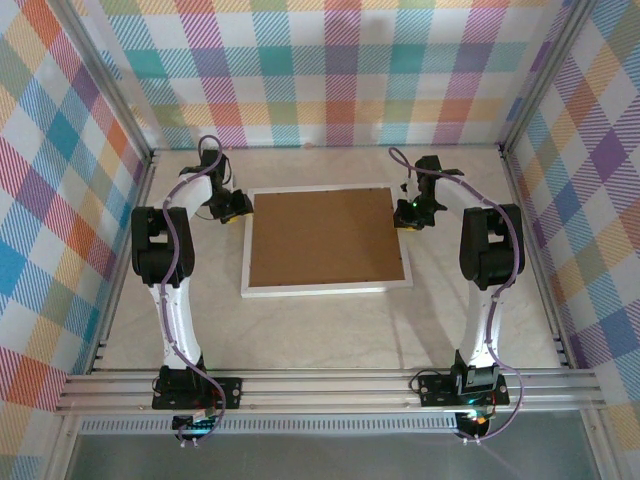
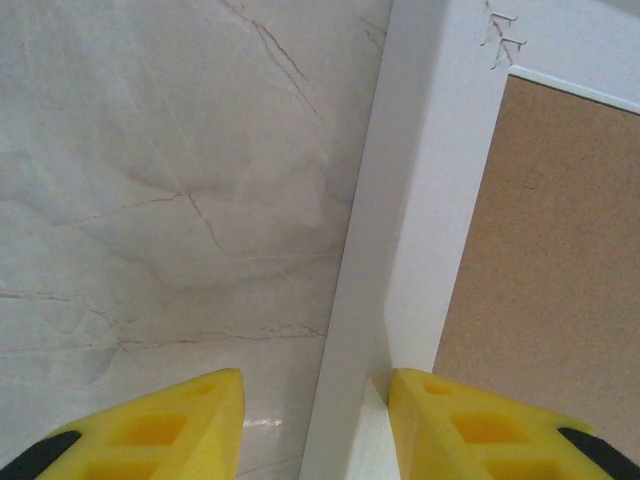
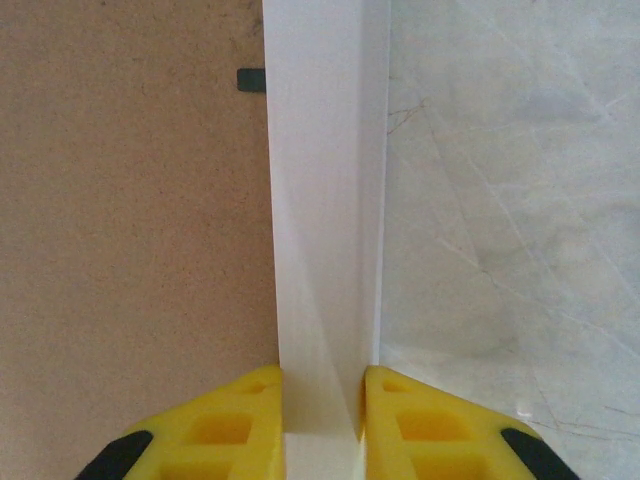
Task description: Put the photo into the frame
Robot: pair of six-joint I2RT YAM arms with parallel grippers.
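The frame [image 1: 325, 290] lies face down mid-table, its white border around a brown backing board [image 1: 325, 238]. The photo is hidden. My left gripper [image 1: 232, 207] is at the frame's left side near the far corner. In the left wrist view it [image 2: 315, 430] stands open astride the white border [image 2: 430, 200]: the right finger [image 2: 480, 430] is against the border's inner side, the left finger [image 2: 150, 430] hangs over bare table with a gap. My right gripper [image 1: 408, 212] is at the far right side. In the right wrist view it [image 3: 322, 420] is part open astride the border [image 3: 320, 200].
The table [image 1: 200, 320] is pale marble-patterned, walled by plaid panels on three sides, with aluminium rails [image 1: 330, 385] along the near edge. A small black tab [image 3: 250, 79] sits on the backing board by the right border. Staples [image 2: 503, 30] mark the frame's far left corner.
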